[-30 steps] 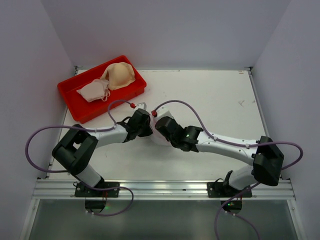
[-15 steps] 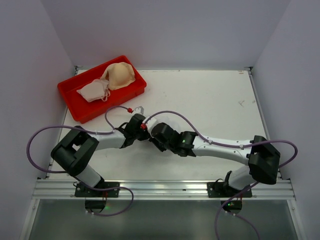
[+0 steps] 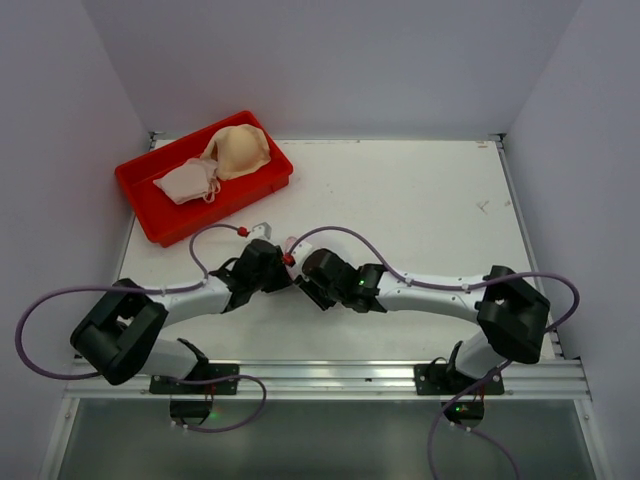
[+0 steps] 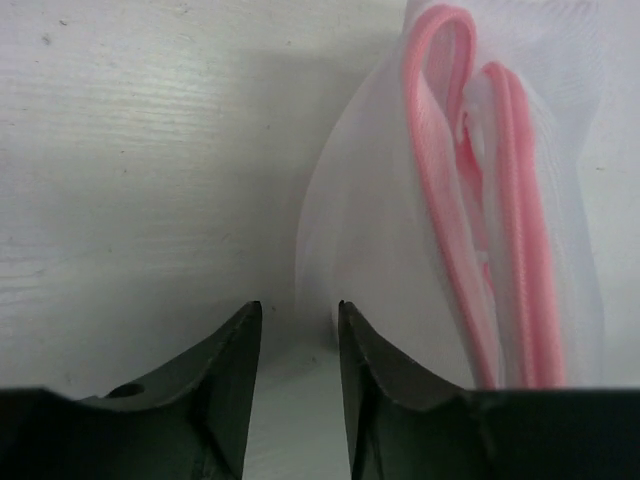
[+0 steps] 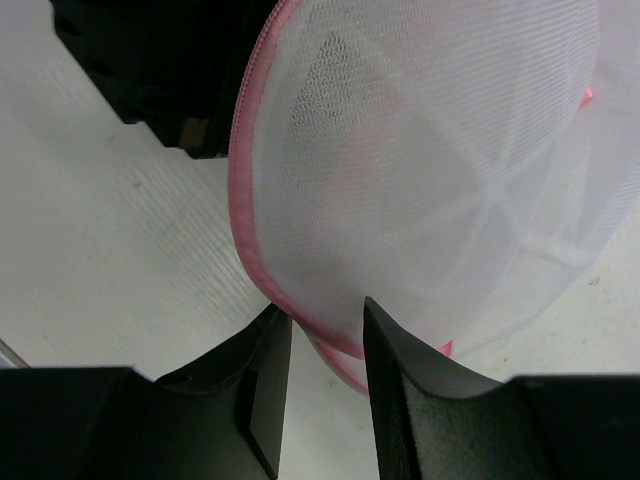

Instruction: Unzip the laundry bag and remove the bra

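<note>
The laundry bag (image 5: 420,150) is a white mesh pouch with a pink zipper rim (image 4: 440,200), lying between my two grippers at the table's near middle. It is mostly hidden under them in the top view. My right gripper (image 5: 325,320) is partly open and opening around the bag's pink rim. My left gripper (image 4: 298,315) is also partly open and opening, with the bag's (image 4: 380,250) mesh edge between its tips. The beige-peach bra (image 3: 240,152), with its paler part, lies in the red tray, far from both grippers (image 3: 283,272) (image 3: 303,280).
The red tray (image 3: 200,225) stands at the back left of the table. The left arm's black body (image 5: 150,70) is close beside the bag in the right wrist view. Purple cables loop over both arms.
Both grippers have moved together toward the near left with the bag between them. The left arm's base link has swung left. The bra and the tray have not moved.
</note>
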{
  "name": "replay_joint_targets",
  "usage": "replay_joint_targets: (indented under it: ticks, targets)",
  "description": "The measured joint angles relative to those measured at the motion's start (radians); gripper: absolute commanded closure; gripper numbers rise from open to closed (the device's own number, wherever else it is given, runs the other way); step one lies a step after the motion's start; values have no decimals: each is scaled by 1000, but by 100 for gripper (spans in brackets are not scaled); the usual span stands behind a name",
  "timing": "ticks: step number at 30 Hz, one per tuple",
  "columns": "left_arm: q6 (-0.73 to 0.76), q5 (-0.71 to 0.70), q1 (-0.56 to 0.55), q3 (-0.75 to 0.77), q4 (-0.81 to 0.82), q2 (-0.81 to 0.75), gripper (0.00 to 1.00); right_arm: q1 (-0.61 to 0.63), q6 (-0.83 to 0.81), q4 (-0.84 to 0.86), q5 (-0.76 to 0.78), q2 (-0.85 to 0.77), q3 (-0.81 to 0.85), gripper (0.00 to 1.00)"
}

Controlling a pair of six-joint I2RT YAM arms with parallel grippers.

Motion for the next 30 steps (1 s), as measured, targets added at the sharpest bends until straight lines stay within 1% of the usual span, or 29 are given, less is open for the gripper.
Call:
replay_joint_targets:
  ticks: [1, 3, 4, 7, 9, 10, 13, 14, 17, 18, 21, 25, 27, 30]
  targets:
    - [-2, -2, 1, -7, -10, -19, 46, -1, 0, 1, 0, 7, 0, 63]
    - [2, -7, 6, -16, -36, -60, 37, -5, 0, 3, -3, 24, 0, 63]
    - [3, -14, 8, -21, -50, -81, 25, -6, 0, 4, -5, 35, 0, 64]
    - [6, -35, 28, -33, -119, -148, 9, -7, 0, 4, -12, 63, 0, 63]
    - [18, -36, 87, -47, -166, -200, 5, -7, 0, 3, -26, 79, 0, 62]
    - [27, -41, 122, -57, -188, -229, 3, -7, 0, 0, -28, 82, 0, 58]
    - [55, -61, 211, -66, -273, -316, 1, -7, 3, -7, -38, 83, 10, 45]
    - [64, -68, 224, -66, -293, -343, 1, -7, 4, -11, -47, 83, 18, 36]
    - [95, -80, 233, -52, -353, -391, 0, -9, 3, -27, -61, 78, 57, 25]
    - [106, -84, 235, -37, -375, -396, 0, -10, 3, -34, -69, 72, 75, 17]
    - [139, -93, 240, 23, -423, -397, 0, -23, 9, -61, -83, 33, 138, 1]
    - [187, -97, 259, 139, -460, -382, 0, -106, 34, -91, -101, -29, 258, 1]
    - [213, -86, 289, 201, -465, -369, 0, -198, 61, -98, -104, -64, 312, 1]
    - [247, -62, 357, 272, -471, -365, 0, -391, 113, -114, -94, -131, 339, 1]
